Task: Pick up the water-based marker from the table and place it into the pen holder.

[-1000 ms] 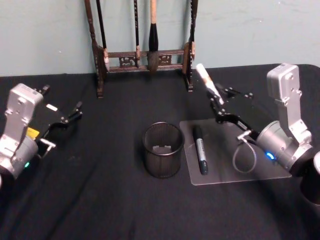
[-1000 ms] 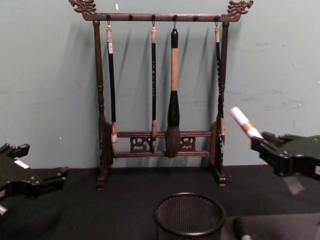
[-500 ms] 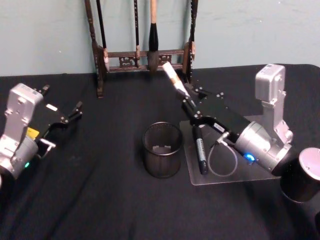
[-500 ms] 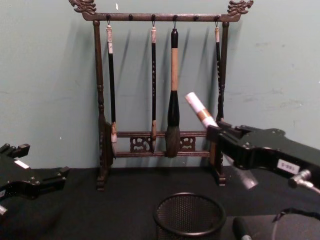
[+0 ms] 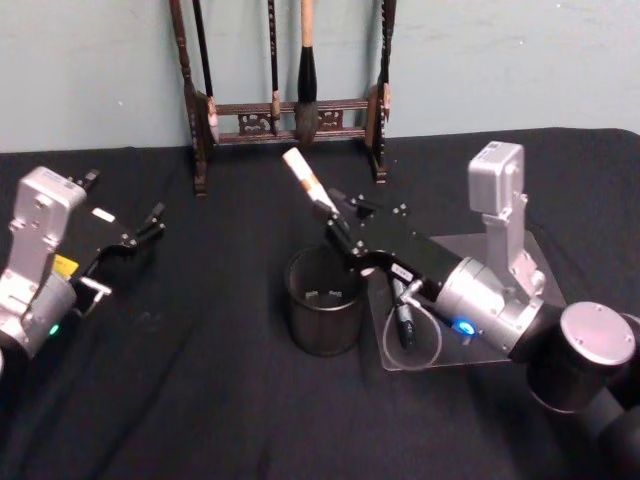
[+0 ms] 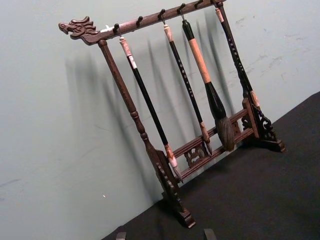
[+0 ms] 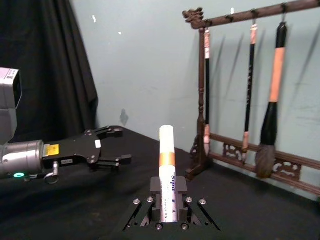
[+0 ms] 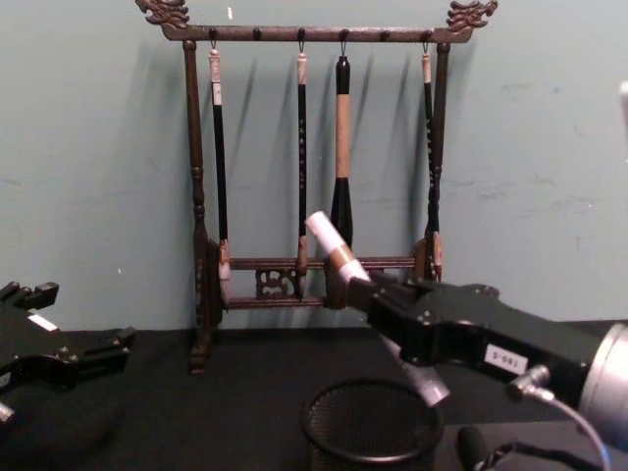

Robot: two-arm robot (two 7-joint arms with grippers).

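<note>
Nearest the robot, on the black worktop, stands the pen holder, a round black mesh cup, upright with its mouth open. Just to its right lies a clear mat, and on it a black pen lies flat, partly covered by the right arm that reaches across above it.

The right end effector hangs over the far right side of the pen holder, above its rim. It pinches the marker, a white barrel with an orange band, so the marker is up in the air and not on the worktop or in the cup. The marker is tilted: its upper end leans away and toward the robot's left. In the chest view the marker sticks up out of the fingers, and a pale blurred end shows below them, just over the holder's mouth. From the right wrist, the marker sits clamped in the middle of the right end effector, with dark lettering on its barrel.

Well off to the left, the left end effector is parked low over the worktop, apart from everything else. The right wrist view shows it with its fingers spread and nothing between them.

At the back edge stands a dark wooden brush rack, with several brushes hanging from its top bar, against a pale green wall.
</note>
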